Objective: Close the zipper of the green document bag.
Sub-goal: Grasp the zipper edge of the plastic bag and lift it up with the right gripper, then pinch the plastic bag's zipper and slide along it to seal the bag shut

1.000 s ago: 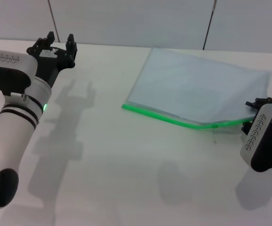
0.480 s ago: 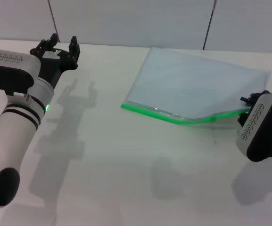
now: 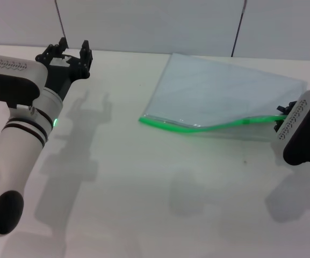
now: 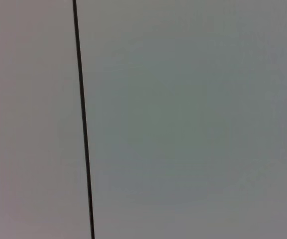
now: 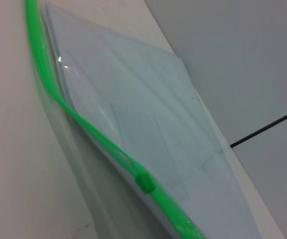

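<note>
Table [image 3: 144, 204] space close to the robot is bare and white, with only arm shadows on it. Since the earlier pictures, the right gripper [image 3: 285, 114] has moved up and away from the robot, and it has pulled its end of the bag's green edge up with it. That edge sagged low a second ago; now it bows in a long curve off the table. The left arm has barely moved.

Next out lies the green document bag [image 3: 224, 97], flat on the right half of the table, with its far corner close to the back edge. Its near long side is the zipper [image 3: 197, 128], a bright green strip running from the bag's left corner to the right gripper. The right gripper meets the zipper at the bag's right end. Its fingers are mostly hidden behind the arm's own body, so I cannot tell if they are pinched on the strip, though it looks like they may be. In the right wrist view, the small green slider [image 5: 144, 182] sits partway along the strip.

Far back on the left, the left gripper [image 3: 73, 54] hangs above the table with its fingers spread apart, holding nothing, well away from the bag. Open table lies between them. Its wrist view shows only wall [image 4: 193, 119] and a dark seam.
</note>
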Available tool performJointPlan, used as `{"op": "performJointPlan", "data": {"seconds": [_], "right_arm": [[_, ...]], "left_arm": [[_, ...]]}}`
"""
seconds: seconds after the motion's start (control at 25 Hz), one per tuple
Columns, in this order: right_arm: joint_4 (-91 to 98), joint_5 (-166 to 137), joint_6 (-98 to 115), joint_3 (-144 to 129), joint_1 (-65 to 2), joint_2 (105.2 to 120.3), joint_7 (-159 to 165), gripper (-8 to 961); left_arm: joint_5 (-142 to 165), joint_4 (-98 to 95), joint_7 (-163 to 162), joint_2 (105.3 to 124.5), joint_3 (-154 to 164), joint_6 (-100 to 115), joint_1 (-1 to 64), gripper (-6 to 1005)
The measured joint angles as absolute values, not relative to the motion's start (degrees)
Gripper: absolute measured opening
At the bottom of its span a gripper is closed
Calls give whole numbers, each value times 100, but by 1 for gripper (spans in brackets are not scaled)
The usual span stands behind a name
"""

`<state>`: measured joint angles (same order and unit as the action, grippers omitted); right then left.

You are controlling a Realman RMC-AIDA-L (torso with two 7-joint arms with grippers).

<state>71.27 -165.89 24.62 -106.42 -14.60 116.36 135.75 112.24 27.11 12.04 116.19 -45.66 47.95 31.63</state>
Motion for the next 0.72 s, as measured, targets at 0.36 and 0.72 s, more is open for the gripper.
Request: {"op": "performJointPlan", "data": {"seconds": [0.36, 0.72], "right_arm": [[8196, -16593, 2747, -10631, -894, 11617, 13555, 150], [8637, -16586, 2861, -10651, -702, 11627, 13600, 81]], "left_arm": [[11919, 3586, 1203, 11344, -4533, 3988, 3107, 495], [13685, 5537, 1205, 10696, -4533, 2195, 3029, 495]]}}
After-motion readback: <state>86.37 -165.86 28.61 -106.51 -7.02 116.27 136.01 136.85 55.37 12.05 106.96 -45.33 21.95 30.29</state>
